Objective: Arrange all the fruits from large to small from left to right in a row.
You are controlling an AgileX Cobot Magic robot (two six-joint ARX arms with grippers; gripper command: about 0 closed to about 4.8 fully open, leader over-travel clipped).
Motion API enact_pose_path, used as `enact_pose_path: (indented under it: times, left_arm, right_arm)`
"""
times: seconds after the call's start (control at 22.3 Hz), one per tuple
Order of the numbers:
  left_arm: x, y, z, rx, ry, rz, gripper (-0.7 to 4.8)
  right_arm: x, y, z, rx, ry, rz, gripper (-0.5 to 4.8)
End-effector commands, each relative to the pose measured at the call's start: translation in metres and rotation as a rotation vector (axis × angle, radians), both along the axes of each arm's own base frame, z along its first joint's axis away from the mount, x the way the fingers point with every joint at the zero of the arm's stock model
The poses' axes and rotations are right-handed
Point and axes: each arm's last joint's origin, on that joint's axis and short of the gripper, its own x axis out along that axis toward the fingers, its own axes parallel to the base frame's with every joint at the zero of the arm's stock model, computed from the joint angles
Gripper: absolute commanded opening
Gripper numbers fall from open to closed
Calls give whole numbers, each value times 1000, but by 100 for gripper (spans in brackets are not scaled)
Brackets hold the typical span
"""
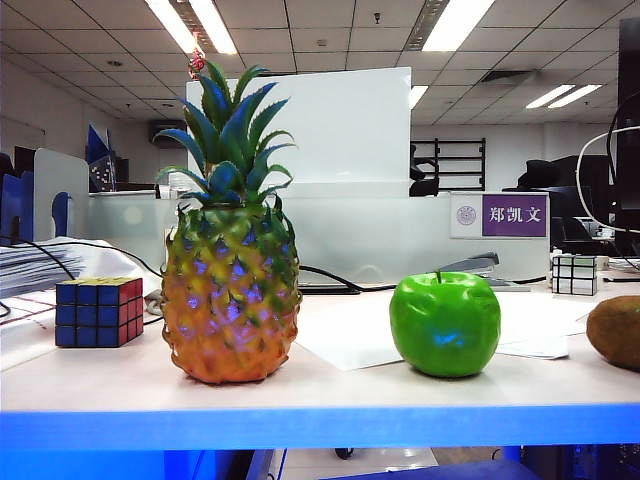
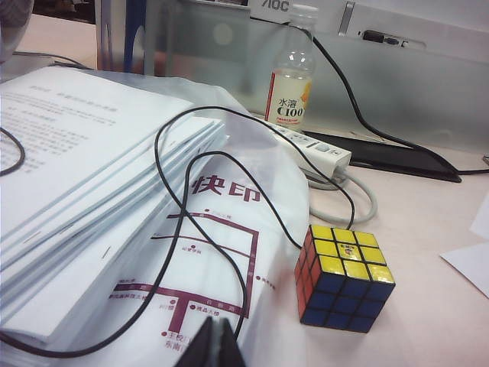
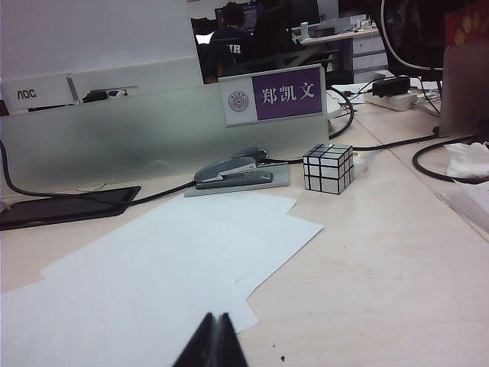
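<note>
Three fruits appear only in your exterior view: pineapple (image 1: 231, 290) left, apple (image 1: 445, 324) centre-right, kiwi (image 1: 615, 332) at right edge | Surface: pale office desk (image 1: 350, 385), coloured cube (image 2: 344, 277), mirror cube (image 3: 328, 168) | Left gripper (image 2: 216, 344), right gripper (image 3: 215, 342): both low over desk, fingers together, empty.

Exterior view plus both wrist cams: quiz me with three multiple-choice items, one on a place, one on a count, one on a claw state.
1. The glossy green apple stands:
A. left of the pineapple
B. between the spiky-crowned orange pineapple and the brown fuzzy kiwi
C. on the cube

2. Fruits in the row:
A. two
B. three
C. five

3. The left claw and right claw are:
A. both shut, empty
B. both open
C. holding fruit

B: apple sits mid-row.
B: three fruits visible.
A: fingertips meet in each wrist view.
</note>
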Motion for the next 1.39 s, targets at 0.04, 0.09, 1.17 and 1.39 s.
enact_pose_path:
  times: [0.04,0.09,1.17,1.39]
  left_arm:
    - [0,0,1,1,-14,0,-5]
    - [0,0,1,1,-14,0,-5]
    - [-3,-9,22,-240,-183,-334,-5]
    - [-6,-12,31,-292,-242,-460,-5]
  right_arm:
    - [0,0,0,0,-13,2,0]
    - [0,0,0,0,-13,2,0]
    - [-6,9,22,365,-176,367,0]
    - [-12,9,36,369,-325,405,0]
